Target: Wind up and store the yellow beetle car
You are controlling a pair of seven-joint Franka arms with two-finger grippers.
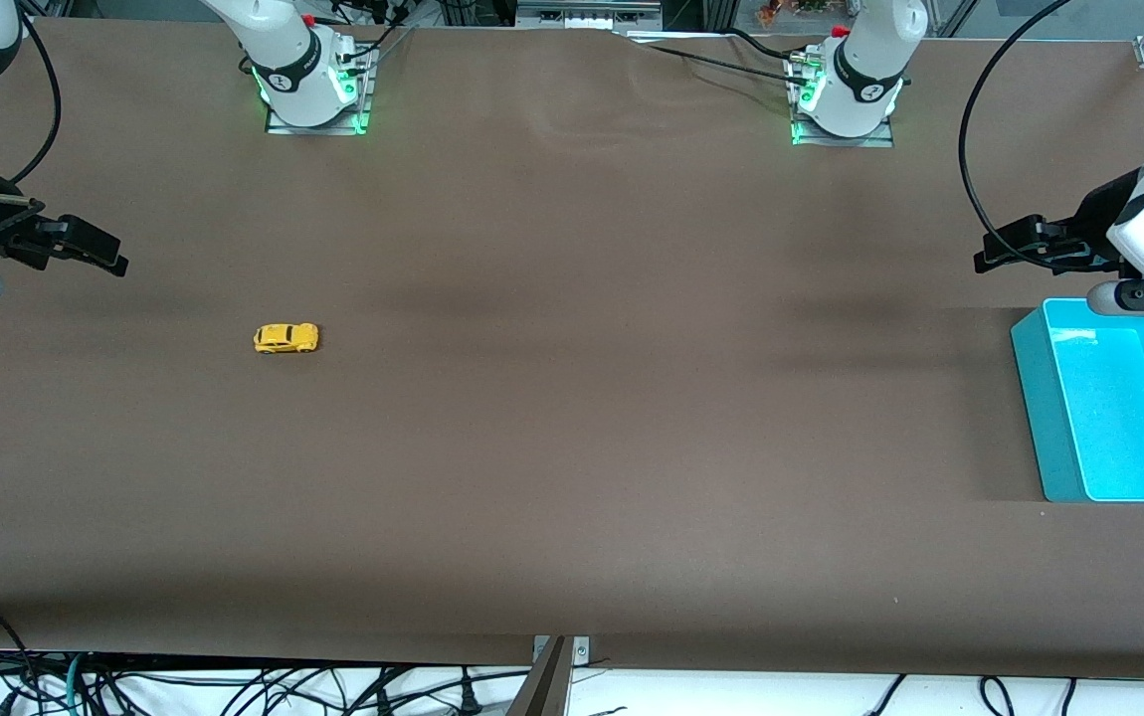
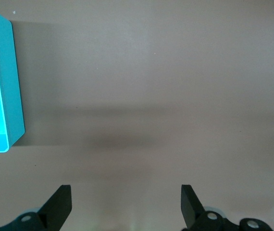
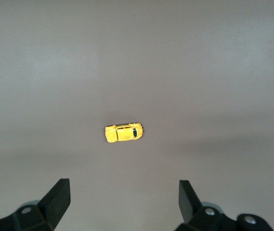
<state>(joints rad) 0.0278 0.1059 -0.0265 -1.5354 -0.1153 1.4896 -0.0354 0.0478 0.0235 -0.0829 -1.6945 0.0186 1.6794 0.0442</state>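
The yellow beetle car (image 1: 286,338) stood on its wheels on the brown tabletop (image 1: 572,447), toward the right arm's end, with nothing touching it. The teal bin (image 1: 1032,398) sat at the left arm's end of the tabletop, well apart from the car, and it looked empty as far as its inside showed.

The right pincer (image 1: 85,249) hung in the air over the tabletop's edge at its own end, with its fingers spread wide and nothing between them. In the right wrist view the car (image 3: 123,133) lay in the open space ahead of the two fingertips (image 3: 60,192). The left pincer (image 1: 1015,249) was also spread and empty, over the tabletop just beside the bin (image 2: 12,96); this arm seemed to wait.

I judged that the task was at its very start: neither winding nor storing was done. The next move would probably call for the right pincer to come down over the small car, line up with its narrow sides and pinch it carefully, because so tiny a body could slip away easily.
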